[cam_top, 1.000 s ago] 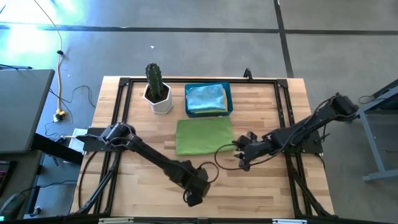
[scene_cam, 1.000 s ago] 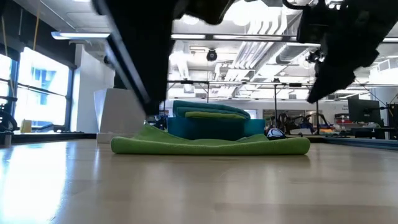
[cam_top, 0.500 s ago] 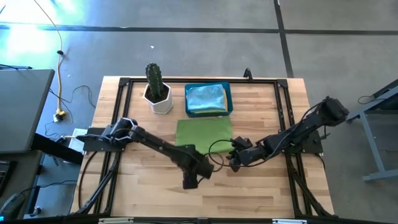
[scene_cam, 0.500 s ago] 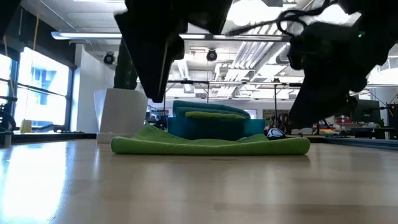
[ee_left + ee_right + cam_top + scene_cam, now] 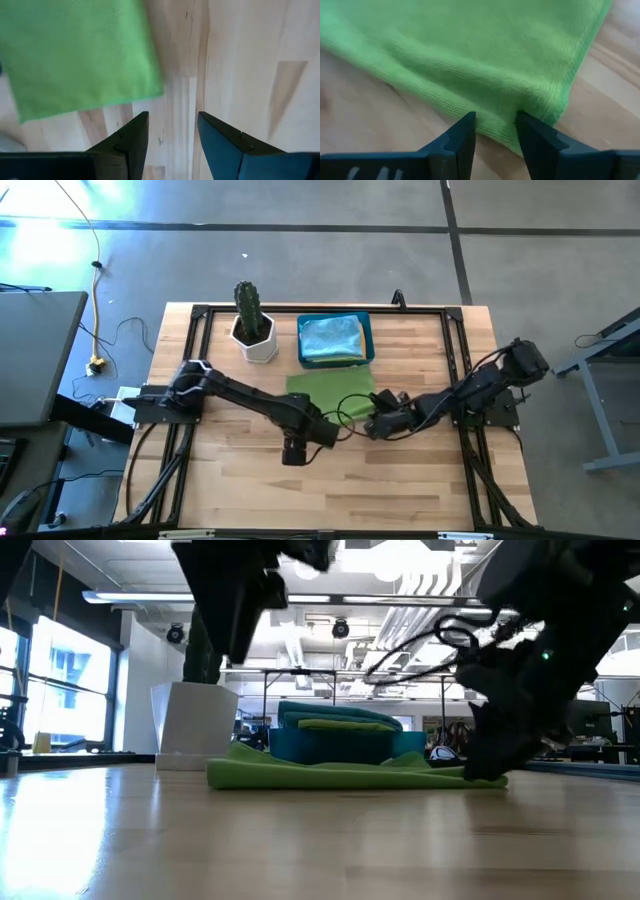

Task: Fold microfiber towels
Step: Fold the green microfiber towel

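Grippers come first at the near edge of the green towel. The left gripper hangs over bare wood just beyond the towel's near left corner, its fingers apart and empty. The right gripper is at the near right corner, with the hem lying between its parted fingers; whether they already pinch the cloth I cannot tell. The towel lies flat in the middle of the table. It looks soft, light and limp, so it will probably sag and slide easily; the two near corners seem the best places to hold. Farther away, a blue bin holds a folded light blue towel. A potted cactus stands to its left.
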